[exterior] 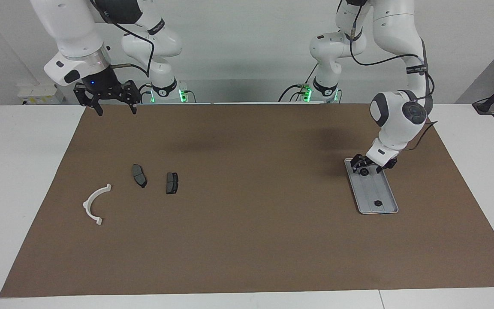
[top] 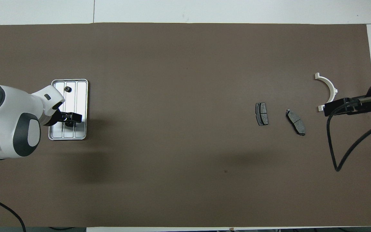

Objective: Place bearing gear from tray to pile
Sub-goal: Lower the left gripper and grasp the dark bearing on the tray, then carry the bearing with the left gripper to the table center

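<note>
**Left gripper down on the tray, around a small dark gear**

The left gripper [exterior: 365,165] is low over the end of the tray [exterior: 382,193] that lies nearer to the robots. Its two fingers stand on either side of a small dark round part, a bearing gear [exterior: 364,171], which sits on the tray floor there. The fingers are spread wide apart and do not press the gear. In the overhead view the gripper [top: 71,118] partly covers this gear, so only part of it is seen beside the black fingers above the ribs of the tray [top: 80,96].

A second small dark gear [exterior: 376,202] lies on the same tray, at the end farther from the robots; it is also seen from above [top: 67,89]. The tray lies on the brown mat [exterior: 247,240], toward the left arm's end of the table.

The pile is well apart, toward the right arm's end. It has a white curved arc [exterior: 94,204] and two dark brake pads, one [exterior: 139,175] beside the other [exterior: 172,183]; the arc lies a little farther from the robots than the pads.

The right gripper [exterior: 114,103] waits high in the air over the right arm's end of the mat, fingers spread apart and holding nothing.
</note>
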### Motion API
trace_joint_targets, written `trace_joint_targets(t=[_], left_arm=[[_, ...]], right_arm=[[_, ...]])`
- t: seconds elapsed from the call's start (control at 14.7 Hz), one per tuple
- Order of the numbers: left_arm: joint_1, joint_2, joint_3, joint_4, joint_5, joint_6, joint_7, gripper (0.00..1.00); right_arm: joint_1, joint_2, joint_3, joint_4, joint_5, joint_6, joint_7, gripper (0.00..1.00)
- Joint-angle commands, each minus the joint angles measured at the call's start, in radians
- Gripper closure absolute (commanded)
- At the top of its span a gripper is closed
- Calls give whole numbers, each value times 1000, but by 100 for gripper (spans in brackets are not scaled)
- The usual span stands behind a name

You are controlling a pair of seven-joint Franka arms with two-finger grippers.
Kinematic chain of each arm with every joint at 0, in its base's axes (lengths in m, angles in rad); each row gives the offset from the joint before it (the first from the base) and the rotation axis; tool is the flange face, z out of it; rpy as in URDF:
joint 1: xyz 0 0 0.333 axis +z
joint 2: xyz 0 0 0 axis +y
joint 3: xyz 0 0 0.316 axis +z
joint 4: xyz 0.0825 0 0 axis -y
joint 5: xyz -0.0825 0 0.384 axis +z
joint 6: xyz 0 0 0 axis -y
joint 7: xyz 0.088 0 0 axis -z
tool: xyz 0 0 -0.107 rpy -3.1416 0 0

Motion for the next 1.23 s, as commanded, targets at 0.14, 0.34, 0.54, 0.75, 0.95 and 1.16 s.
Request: trace_joint_targets(t=[0.14,0.34,0.54,0.75,0.95,1.16], left_arm=[[31,-2,-4,-22,-10,32,59,0],[46,-2,-4,-25,-10,40,68,0],[45,1,-4,-25,-10,47,65,3],[42,1,-4,-25,-10,47,58,70],[38,1,-4,-25,-10,43,45,100],[38,1,-4,-15,-11,32,39,100]], right_arm=[[-8,-6,4,-7,4,4,21,0],[-8,-6,4,-10,4,4,21,0],[-9,-8,2,-13,4,5,21,0],[-9,-8,4,-14,4,5,23,0],[-8,-12,4,-20,4,5,21,0],[-8,-15,4,-28,4,22,9,0]])
